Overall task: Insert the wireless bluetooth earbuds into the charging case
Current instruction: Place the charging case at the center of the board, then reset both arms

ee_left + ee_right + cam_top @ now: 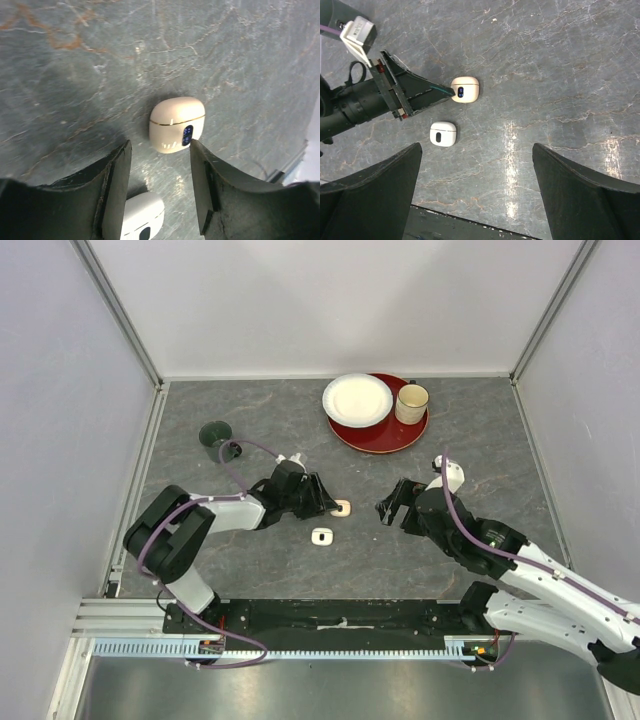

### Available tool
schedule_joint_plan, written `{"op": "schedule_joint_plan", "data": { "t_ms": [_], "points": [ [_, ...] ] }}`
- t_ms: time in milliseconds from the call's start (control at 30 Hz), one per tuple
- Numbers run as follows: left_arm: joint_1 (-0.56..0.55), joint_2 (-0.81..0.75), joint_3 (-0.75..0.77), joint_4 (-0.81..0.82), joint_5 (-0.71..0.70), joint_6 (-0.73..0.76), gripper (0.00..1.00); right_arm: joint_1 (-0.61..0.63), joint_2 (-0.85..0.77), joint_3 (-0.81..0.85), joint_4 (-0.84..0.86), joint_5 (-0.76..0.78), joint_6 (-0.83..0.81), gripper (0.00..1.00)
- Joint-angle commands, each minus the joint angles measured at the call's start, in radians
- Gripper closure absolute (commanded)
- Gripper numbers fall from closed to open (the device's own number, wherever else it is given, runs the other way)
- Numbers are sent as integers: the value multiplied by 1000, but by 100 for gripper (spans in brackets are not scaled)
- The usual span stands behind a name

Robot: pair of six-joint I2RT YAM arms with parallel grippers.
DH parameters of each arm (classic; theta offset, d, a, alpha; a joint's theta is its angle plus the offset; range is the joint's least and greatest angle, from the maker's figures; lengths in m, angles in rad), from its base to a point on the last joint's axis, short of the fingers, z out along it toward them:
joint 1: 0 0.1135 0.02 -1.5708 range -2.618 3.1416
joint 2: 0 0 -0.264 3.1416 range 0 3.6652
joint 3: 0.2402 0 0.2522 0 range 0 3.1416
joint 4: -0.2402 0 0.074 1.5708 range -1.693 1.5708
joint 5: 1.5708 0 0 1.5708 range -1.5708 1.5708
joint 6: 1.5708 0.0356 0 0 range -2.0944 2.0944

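Observation:
Two small closed charging cases lie mid-table. The cream charging case [341,507] [176,122] [465,89] has a blue lit display on its front. The white one [321,536] [142,215] [443,133] lies nearer the arm bases. My left gripper [327,503] [160,152] is low over the table and open, its tips just short of the cream case, with nothing between the jaws. To the right of both cases hovers my right gripper [390,508] [476,150], wide open and holding nothing. The earbuds are out of view.
At the back stands a red plate [400,435] carrying a white plate [357,400] and a cream mug [411,403]. A dark green cup [216,436] sits at the back left. Grey walls close off the table on three sides.

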Motion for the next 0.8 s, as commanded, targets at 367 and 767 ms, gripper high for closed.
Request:
{"op": "schedule_joint_plan", "data": {
  "t_ms": [367,767],
  "points": [
    [4,-470,-61,-373,-368,250,12,-18,120,38,59,20,-78,2],
    [184,-813,-168,-450,-311,409,10,-638,373,24,214,-435,-320,2]
  ]
}}
